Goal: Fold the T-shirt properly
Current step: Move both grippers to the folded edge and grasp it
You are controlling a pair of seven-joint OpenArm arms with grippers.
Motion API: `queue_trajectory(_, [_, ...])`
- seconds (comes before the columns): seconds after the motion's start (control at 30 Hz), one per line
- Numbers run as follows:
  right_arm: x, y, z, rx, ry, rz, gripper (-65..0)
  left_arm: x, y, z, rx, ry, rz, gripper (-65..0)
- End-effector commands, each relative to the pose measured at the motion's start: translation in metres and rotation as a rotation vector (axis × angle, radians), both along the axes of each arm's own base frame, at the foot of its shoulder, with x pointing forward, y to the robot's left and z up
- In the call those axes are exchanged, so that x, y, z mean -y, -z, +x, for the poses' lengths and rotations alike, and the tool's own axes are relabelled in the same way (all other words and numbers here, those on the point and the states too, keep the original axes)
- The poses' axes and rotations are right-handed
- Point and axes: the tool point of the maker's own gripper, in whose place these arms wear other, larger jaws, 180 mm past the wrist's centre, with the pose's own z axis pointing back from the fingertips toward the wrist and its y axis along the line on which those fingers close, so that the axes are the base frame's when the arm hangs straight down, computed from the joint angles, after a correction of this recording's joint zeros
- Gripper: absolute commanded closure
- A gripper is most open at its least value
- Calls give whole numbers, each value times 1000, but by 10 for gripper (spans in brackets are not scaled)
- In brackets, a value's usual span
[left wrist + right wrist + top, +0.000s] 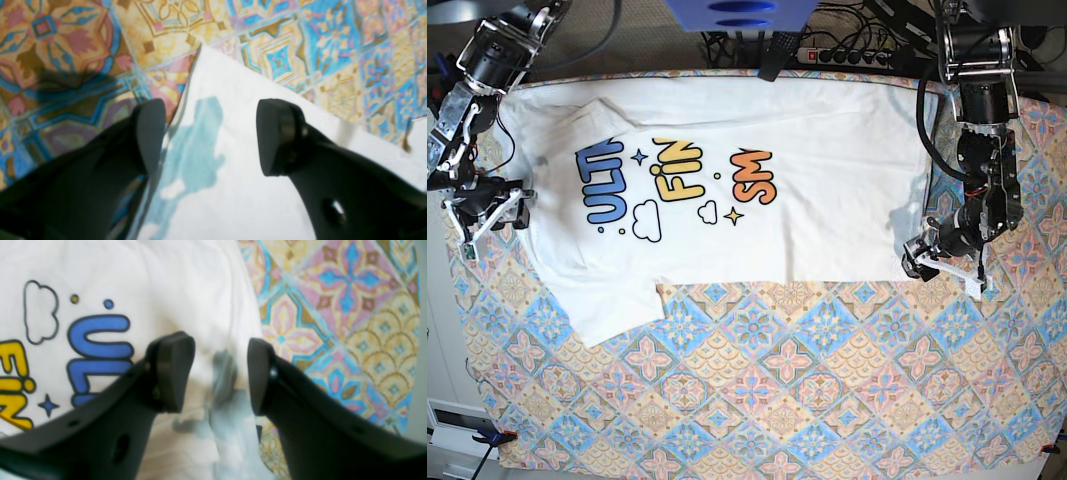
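The T-shirt (727, 200) lies spread print-up across the far half of the patterned tablecloth (777, 400), collar end toward my right arm, hem toward my left, 1 sleeve (607, 310) angled out onto the cloth below the shoulder. I judge it light, limp cotton: it will sag and crease wherever I lift it, so I should pinch hems and corners, not the middle, and keep both grips level.

My left gripper (210, 136) hangs with jaws wide over the shirt's hem corner (203, 50), holding nothing. My right gripper (220, 373) is also spread wide and empty, over the shirt's edge just beside the print.

Readable writing, all on the shirt's chest: blue "ULT" (607, 180) with the rest lost in a fold, yellow "FIN" (677, 170), orange "SM" (752, 177). Around the letters sit 2 outlined clouds and small stars. No brand tag shows.
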Motion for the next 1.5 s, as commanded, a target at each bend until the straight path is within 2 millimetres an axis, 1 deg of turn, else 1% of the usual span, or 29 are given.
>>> queue_trajectory(0.0, [6, -20, 17, 73, 0, -6, -279, -9, -11, 15, 41, -8, 29, -425])
queue_trajectory(0.13, [6, -18, 22, 73, 5, 10, -279, -10, 11, 17, 10, -21, 48, -425])
queue_trajectory(0.2, [6, -15, 21, 65, 8, 15, -279, -9, 22, 14, 5, -20, 66, -425])
queue_trajectory(0.33, [6, -15, 21, 66, 8, 16, -279, 0, 31, 18, 9, 10, 94, -425])
queue_trajectory(0.37, [6, -15, 21, 66, 8, 16, -279, 4, 36, 16, 0, 23, 97, -425])
queue_trajectory(0.43, [6, -14, 21, 64, 9, 17, -279, 12, 38, 18, 0, 46, 101, -425])
queue_trajectory(0.47, [6, -13, 20, 63, 10, 19, -279, 25, 40, 20, 0, 64, 89, -424])
queue_trajectory(0.53, [6, -10, 20, 53, 15, 29, -279, 37, 43, 20, -5, 84, 75, -424])
queue_trajectory(0.6, [6, -14, 30, 70, 18, 42, -279, 44, 46, 18, -13, 97, 68, -424])
queue_trajectory(0.63, [5, -16, 35, 77, 18, 46, -279, 52, 48, 17, -22, 111, 56, -424])
queue_trajectory(0.77, [-11, -16, 52, 76, -35, 57, -279, 71, 50, 14, -23, 160, 21, -414])
queue_trajectory(0.83, [-10, -19, 58, 71, -56, 43, -279, 79, 48, 15, -2, 205, 4, -362])
queue_trajectory(0.9, [-14, -19, 67, 80, -67, 54, -279, 84, 46, 15, 13, 235, -7, -269])
queue_trajectory(0.97, [-14, -19, 74, 94, -63, 72, -279, 84, 45, 16, 19, 248, -8, -178])
queue_trajectory(1.0, [-11, -18, 77, 93, -62, 74, -279, 84, 45, 15, 20, 251, -9, -128])
queue_trajectory(1.1, [-12, -10, 87, 84, -69, 100, -279, 81, 45, 14, 19, 252, -6, -9])
queue_trajectory(1.17, [-9, -3, 91, 81, -68, 113, -279, 70, 47, 10, 10, 246, 12, 0])
queue_trajectory(1.2, [-9, 0, 92, 79, -68, 123, -279, 69, 48, 8, 10, 245, 14, 0])
queue_trajectory(1.27, [-7, 2, 98, 88, -69, 130, -281, 67, 48, 7, 9, 242, 17, 0])
queue_trajectory(1.33, [-9, 7, 103, 87, -77, 140, -281, 56, 47, 7, 10, 220, 24, 0])
queue_trajectory(1.37, [-8, 8, 106, 88, -78, 143, -281, 52, 51, 1, 0, 205, 21, 0])
queue_trajectory(1.47, [-10, 11, 114, 100, -75, 161, -281, 47, 41, 0, 33, 185, 17, 0])
